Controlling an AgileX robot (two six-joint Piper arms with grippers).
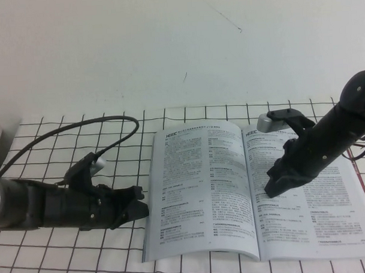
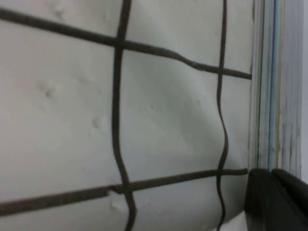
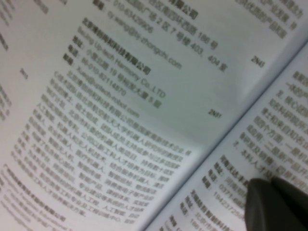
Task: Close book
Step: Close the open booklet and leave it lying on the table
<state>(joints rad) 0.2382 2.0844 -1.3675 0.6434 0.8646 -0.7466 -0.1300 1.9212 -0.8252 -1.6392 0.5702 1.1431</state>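
From where I stand, a plain white matt wall (image 1: 167, 47) fills everything from 10 to 2 o'clock, bare but for a thin dark hairline scratch (image 1: 223, 18) toward 1 o'clock. Below it, down to 6 o'clock, spreads a white tabletop cloth ruled with a black square grid (image 1: 55, 261), slightly puckered under soft, even light.

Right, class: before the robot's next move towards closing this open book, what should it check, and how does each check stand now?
1. Book lies open and flat: ok.
2. Left gripper is low, at the book's left edge: ok.
3. Left gripper is already under the left cover: cannot tell.
4. Right gripper is clear of the pages: not ok, it sits over the right page beside the spine.
5. Cloth lies flat beside the book: not ok, it is rippled there.
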